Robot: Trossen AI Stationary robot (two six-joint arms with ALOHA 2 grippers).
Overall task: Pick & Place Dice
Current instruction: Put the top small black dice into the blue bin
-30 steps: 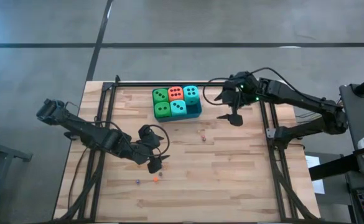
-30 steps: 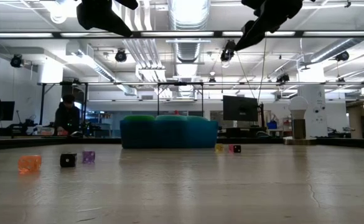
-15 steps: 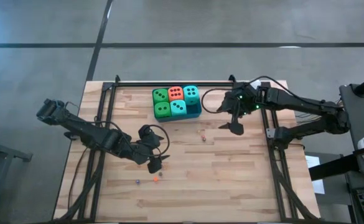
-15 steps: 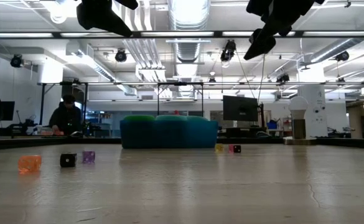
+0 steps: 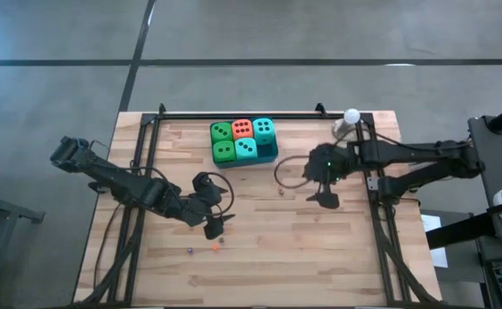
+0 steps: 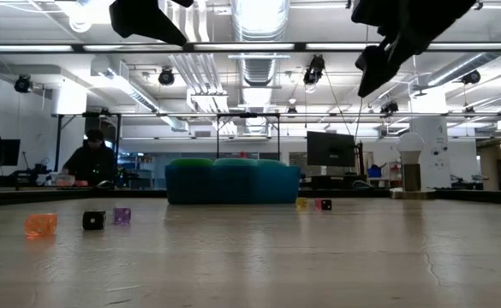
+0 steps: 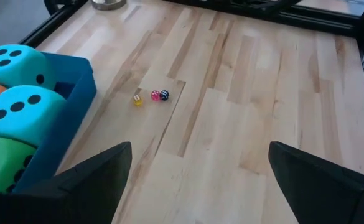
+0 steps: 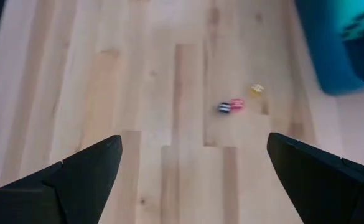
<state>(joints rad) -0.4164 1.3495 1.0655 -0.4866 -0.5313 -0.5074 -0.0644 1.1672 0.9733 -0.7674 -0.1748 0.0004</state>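
Observation:
Five soft cubes sit in the blue tray (image 5: 271, 155) at the table's far middle: two green (image 5: 222, 132) (image 5: 224, 151), one orange-red (image 5: 242, 128) and two teal (image 5: 263, 130) (image 5: 245, 148). My left gripper (image 5: 214, 226) hangs open above the table's near-left middle, away from the tray. Its wrist view shows the tray (image 7: 76, 93) with teal cubes (image 7: 20, 112). My right gripper (image 5: 326, 196) hangs open to the tray's right and nearer, above bare wood. In its wrist view the tray (image 8: 340, 56) stands at the far corner.
Three tiny dice (image 5: 280, 188) lie right of and nearer than the tray, also seen as tiny dice (image 8: 237, 104) (image 7: 155, 95). Three more tiny dice (image 5: 214, 247) lie near my left gripper. A white ball on a stand (image 5: 351, 117) is at the far right. A black frame (image 5: 233, 115) borders the table.
My right gripper has moved from beside the tray's right side toward the table's near edge, staying open. Its arm has drawn back, uncovering the white ball on the stand. The cubes and tray have stayed put.

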